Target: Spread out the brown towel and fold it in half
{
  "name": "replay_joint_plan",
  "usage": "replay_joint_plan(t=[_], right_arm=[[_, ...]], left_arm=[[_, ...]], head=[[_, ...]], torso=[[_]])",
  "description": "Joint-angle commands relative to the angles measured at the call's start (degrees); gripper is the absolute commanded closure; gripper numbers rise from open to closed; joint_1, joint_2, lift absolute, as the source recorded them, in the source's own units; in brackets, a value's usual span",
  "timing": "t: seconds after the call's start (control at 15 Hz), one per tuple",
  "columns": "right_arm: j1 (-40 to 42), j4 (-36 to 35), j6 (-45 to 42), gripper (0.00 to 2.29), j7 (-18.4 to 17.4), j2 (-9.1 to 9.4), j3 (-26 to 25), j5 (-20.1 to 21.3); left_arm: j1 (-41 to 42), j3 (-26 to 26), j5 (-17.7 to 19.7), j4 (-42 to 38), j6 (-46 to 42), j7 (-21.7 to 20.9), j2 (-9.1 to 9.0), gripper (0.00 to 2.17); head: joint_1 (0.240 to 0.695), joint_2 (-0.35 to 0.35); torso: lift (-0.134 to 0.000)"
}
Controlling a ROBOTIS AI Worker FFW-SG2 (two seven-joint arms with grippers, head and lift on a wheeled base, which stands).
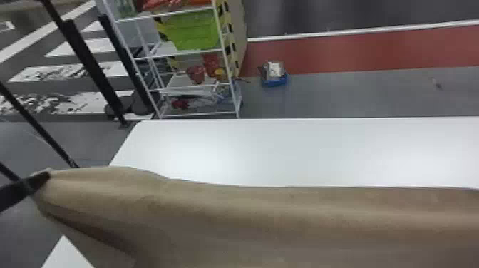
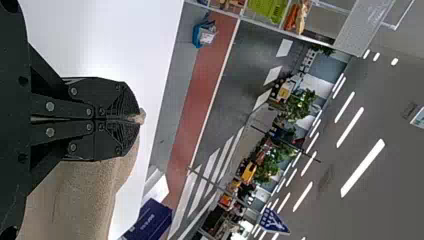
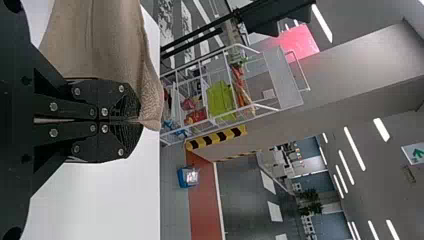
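In the left wrist view, a blue sign (image 2: 274, 221) with a white walking figure sits at the end of a thin pole. In the right wrist view, a white sign (image 3: 416, 153) by the ceiling bears a green arrow. Pale lettering on a dark blue box (image 2: 150, 220) is too small to read.

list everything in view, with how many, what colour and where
brown towel: one, brown, stretched between both grippers over the table's near part
table: one, white, before the robot
rack: one, white, beyond the table's far left
bin: one, green, on the rack
tub: one, blue, on the floor beyond the table
box: one, dark blue, beyond the table
poles: several, black, far left
plants: several, green, far background
ceiling lights: several, white, overhead
left gripper: one, black, at the towel's left end
right gripper: one, black, at its right end
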Motion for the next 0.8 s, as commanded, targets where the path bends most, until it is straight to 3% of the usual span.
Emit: replay_joint_plan(t=[0.0,0.2,0.27,0.33,0.47,0.53,0.73], right_arm=[[0.01,-0.28,0.29,1.66,0.63,0.09,-1.73,-0.21],[1.06,-0.01,0.29,1.66,1.78,-0.61,-3.67,-0.21],[1.77,0.16,0.29,1.66,1.78,-0.96,-3.67,0.23],[2.91,0.16,0.29,1.66,1.6,-0.96,-1.65,2.34],[4.49,0.52,0.29,1.66,0.46,-0.79,14.61,17.98],[5.37,0.78,0.29,1.66,0.02,-0.7,21.56,24.75],[5.19,3.59,0.29,1.66,-5.08,-1.75,38.34,38.72]], left_arm=[[1.85,-0.31,0.48,-0.42,0.24,0.0,-2.41,1.33],[3.78,-1.89,-0.4,-0.86,0.24,-0.18,-3.73,1.33],[3.87,-2.15,-1.81,-0.86,0.24,-0.18,-3.29,1.33],[4.14,-4.88,-6.03,-0.6,0.24,-0.18,-2.85,1.33],[4.22,-14.99,-17.54,2.39,0.24,1.14,-2.5,1.33],[4.14,-18.41,-20.79,3.89,0.24,1.76,-2.41,1.33],[0.88,-25.45,-23.96,8.11,-1.23,5.8,-0.74,1.33]], head=[[0.695,0.25],[0.695,0.23],[0.695,0.218],[0.695,0.208],[0.695,0.203],[0.695,0.206],[0.695,0.2]], torso=[[-0.124],[-0.124],[-0.124],[-0.124],[-0.124],[-0.124],[-0.124]])
